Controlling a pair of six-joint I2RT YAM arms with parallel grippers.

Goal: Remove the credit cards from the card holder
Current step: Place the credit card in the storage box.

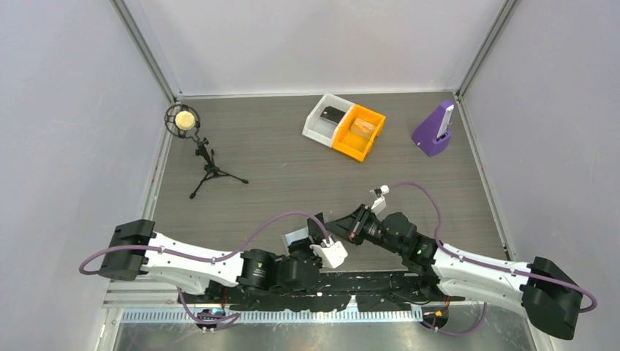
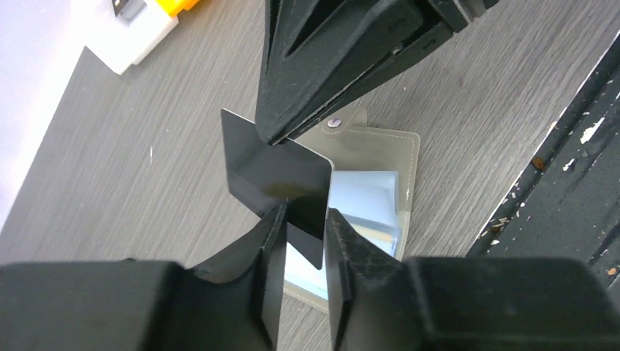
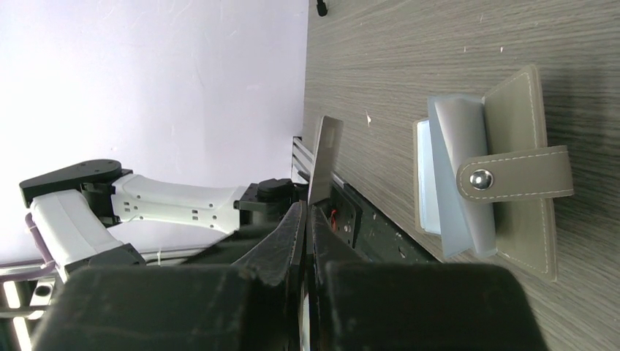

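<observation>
Left gripper (image 2: pixel 305 219) jaws narrow, straddling lower corner of black card (image 2: pixel 274 172); contact cannot be told. Right gripper (image 2: pixel 272 137) pinches card's upper edge, holding it raised. Card holder (image 2: pixel 384 157) lies open on table (image 2: pixel 146 183), beneath.

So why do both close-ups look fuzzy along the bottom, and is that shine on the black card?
Left wrist view: the left gripper sits too near the lens and blurs, while the black card and card holder are sharp; the card shows a faint yellowish sheen. Right wrist view: the right gripper blurs likewise, and the wall is washed out.
</observation>
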